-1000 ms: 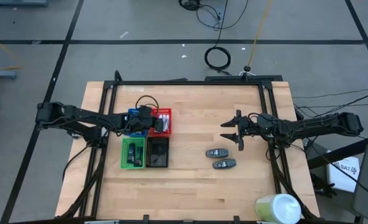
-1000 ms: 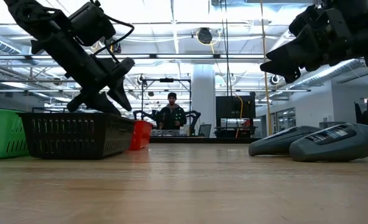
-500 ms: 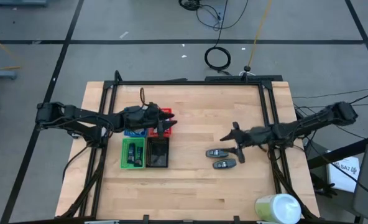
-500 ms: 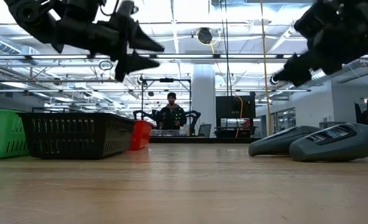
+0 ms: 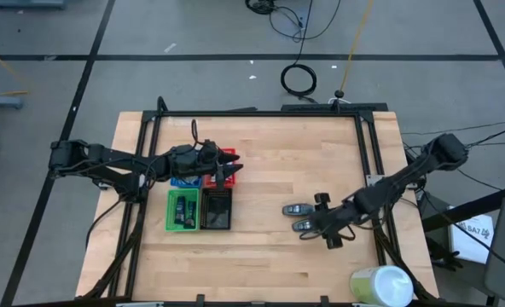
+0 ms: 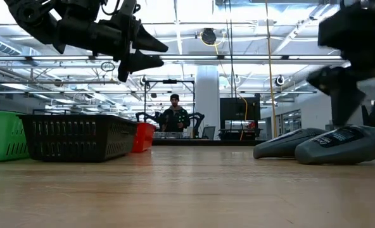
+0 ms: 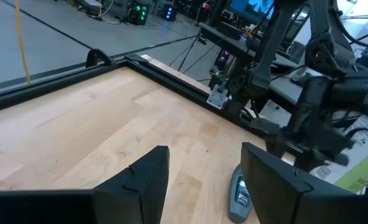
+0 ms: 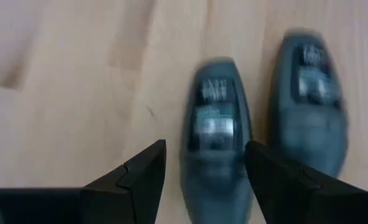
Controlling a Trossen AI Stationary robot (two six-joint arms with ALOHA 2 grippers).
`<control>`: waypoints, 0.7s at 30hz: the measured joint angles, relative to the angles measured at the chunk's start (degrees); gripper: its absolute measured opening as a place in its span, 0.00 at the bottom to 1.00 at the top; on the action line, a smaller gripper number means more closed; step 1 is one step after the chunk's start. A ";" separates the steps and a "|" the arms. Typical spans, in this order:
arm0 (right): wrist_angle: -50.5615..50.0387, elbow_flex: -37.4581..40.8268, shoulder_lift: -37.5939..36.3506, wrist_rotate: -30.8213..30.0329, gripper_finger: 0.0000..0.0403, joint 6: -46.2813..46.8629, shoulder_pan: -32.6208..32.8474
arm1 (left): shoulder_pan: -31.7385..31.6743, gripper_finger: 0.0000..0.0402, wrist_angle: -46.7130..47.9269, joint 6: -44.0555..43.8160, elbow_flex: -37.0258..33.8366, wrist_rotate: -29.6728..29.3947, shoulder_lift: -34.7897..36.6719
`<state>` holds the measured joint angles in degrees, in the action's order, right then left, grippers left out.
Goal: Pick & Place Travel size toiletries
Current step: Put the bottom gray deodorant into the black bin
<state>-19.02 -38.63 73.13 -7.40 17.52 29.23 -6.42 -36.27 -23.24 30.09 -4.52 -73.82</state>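
Pale wood worktop (image 5: 261, 256), and on its right half two dark grey packs lie side by side, close together and flat. The right gripper (image 5: 329, 230) hangs over the nearer pack (image 5: 306, 226), fingers spread wide with nothing between them; in its wrist view that pack (image 8: 216, 134) sits in the gap between the fingers, the other pack (image 8: 308, 106) just beside it. The farther pack (image 5: 297, 209) is clear of the arm. Over on the left, the left gripper (image 5: 229, 168) hovers above the red tray (image 5: 228, 153), also spread and empty. Blue (image 5: 181, 156), green (image 5: 182, 210) and black (image 5: 216, 209) trays cluster there; the green one holds small items I cannot make out.
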 joint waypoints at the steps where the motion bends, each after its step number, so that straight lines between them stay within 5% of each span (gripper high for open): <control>1: -0.64 0.00 0.99 -0.16 0.51 0.96 0.01 | 0.00 0.49 0.07 -0.02 0.02 -0.01 0.00; 21: 0.90 0.04 8.71 3.50 0.54 2.63 -0.33 | 0.00 0.49 0.57 -1.46 0.02 -0.03 -0.02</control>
<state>-18.12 -38.59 81.84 -3.90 20.16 28.90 -6.42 -35.70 -24.71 30.11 -4.56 -73.84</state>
